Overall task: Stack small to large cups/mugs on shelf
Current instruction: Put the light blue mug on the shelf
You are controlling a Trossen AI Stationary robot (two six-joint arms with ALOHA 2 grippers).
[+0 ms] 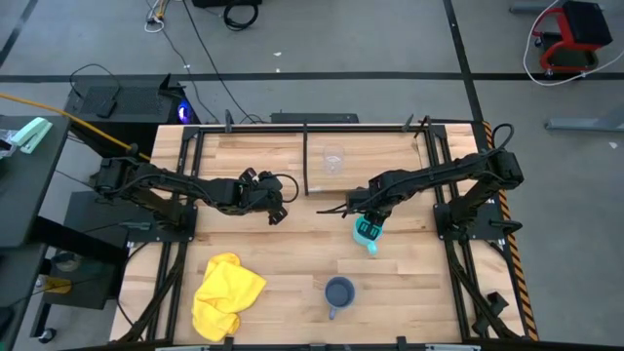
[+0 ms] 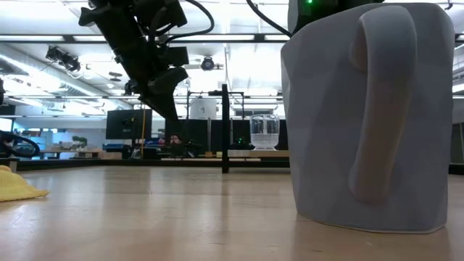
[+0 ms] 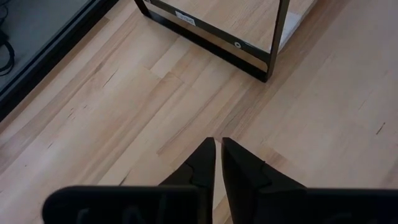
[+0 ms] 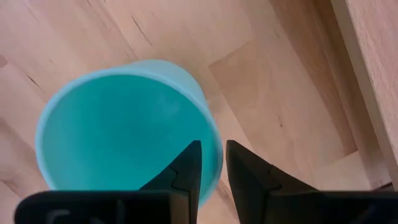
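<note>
The clear glass cup (image 1: 333,159) stands upright on the raised light-wood shelf (image 1: 253,156); it also shows in the low view (image 2: 264,132). The cyan mug (image 1: 368,234) is in front of the shelf, under my right gripper (image 1: 369,224), which is not yet shut on it. The grey-blue mug (image 1: 338,292) stands on its base on the tabletop near the front edge and fills the right of the low view (image 2: 362,116), hiding the cyan mug there. My left gripper (image 1: 276,210) is shut and empty above the table, to the left of the shelf. My right gripper straddles the cyan mug's rim (image 4: 214,149), one finger (image 4: 186,165) inside the mug and one (image 4: 245,174) outside. The fingers come from above, pointing down. The mug is upright, mouth up; whether its base is on the table I cannot tell.
A yellow cloth (image 1: 226,292) lies crumpled at the table's front left. Black metal uprights and a middle post (image 2: 225,127) frame the shelf. The shelf's frame corner shows ahead of my left gripper (image 3: 218,144) in the left wrist view (image 3: 211,43).
</note>
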